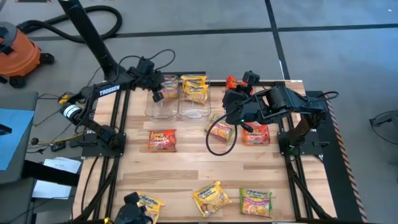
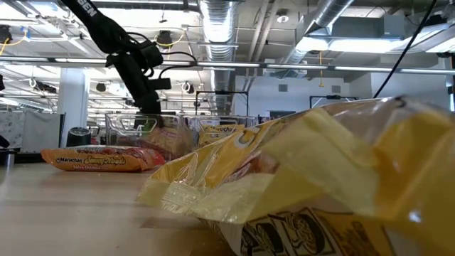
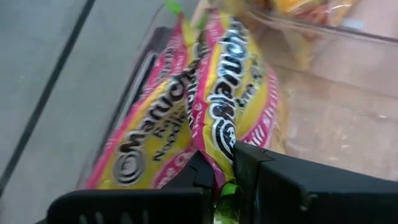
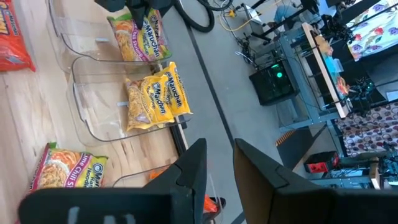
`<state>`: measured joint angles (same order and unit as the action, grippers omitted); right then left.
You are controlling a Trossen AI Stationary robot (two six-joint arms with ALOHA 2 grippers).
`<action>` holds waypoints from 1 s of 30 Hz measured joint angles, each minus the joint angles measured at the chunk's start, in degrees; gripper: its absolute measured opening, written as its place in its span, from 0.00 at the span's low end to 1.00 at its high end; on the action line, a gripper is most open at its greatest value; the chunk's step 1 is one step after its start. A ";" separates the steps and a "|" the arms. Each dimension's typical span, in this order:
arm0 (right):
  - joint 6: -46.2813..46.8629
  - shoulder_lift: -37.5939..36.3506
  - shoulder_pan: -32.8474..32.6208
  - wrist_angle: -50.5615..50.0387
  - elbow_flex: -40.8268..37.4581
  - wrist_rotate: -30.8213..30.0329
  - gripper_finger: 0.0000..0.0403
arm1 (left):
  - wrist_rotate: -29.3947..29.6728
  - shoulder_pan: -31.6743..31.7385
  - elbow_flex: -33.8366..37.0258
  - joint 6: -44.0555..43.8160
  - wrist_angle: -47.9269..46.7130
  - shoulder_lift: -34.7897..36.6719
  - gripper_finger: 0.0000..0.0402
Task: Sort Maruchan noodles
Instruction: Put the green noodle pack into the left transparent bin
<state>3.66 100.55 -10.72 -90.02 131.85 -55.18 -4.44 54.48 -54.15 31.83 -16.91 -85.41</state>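
My left gripper (image 1: 158, 92) is over the left clear bin (image 1: 163, 107), shut on a green-and-pink Maruchan packet (image 4: 137, 37). Two yellow packets stand in the middle bin. My right gripper (image 4: 217, 165) hovers open and empty near the table's far side, over a red-orange packet (image 1: 232, 82). Flat on the table lie a red-orange packet (image 1: 162, 140), a green-and-pink one (image 1: 221, 129), another red-orange one (image 1: 255, 134), two yellow ones (image 1: 211, 198) (image 1: 146, 204) and a green one (image 1: 256, 201). My left gripper pinches the green-and-pink packet between its two fingers at one edge (image 3: 219, 163), coming from above and pointing down. The packet hangs below the fingers inside the left bin; whether its lower end rests on the bin's floor I cannot tell.
The clear bins (image 4: 93, 118) stand side by side at the table's far edge (image 1: 205, 79). In the low view a yellow packet (image 2: 320, 178) fills the foreground. The wood between the middle row of packets and the near row is bare (image 1: 205, 165). An orange vacuum (image 1: 15, 53) stands off the table.
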 joint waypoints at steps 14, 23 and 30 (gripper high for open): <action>3.01 0.02 1.06 0.02 0.00 0.04 0.26 | 2.42 0.26 -0.42 -0.14 -2.30 0.00 0.21; 2.97 0.04 2.85 0.02 0.00 1.67 0.26 | 2.40 0.24 -0.42 -4.05 -4.77 0.00 0.34; 2.96 0.04 4.16 0.01 0.00 4.96 0.26 | 5.41 0.10 -0.66 -6.49 -6.99 0.28 0.38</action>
<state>6.62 100.60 -6.56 -90.00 131.85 -50.22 0.96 54.58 -54.81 25.34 -23.90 -85.12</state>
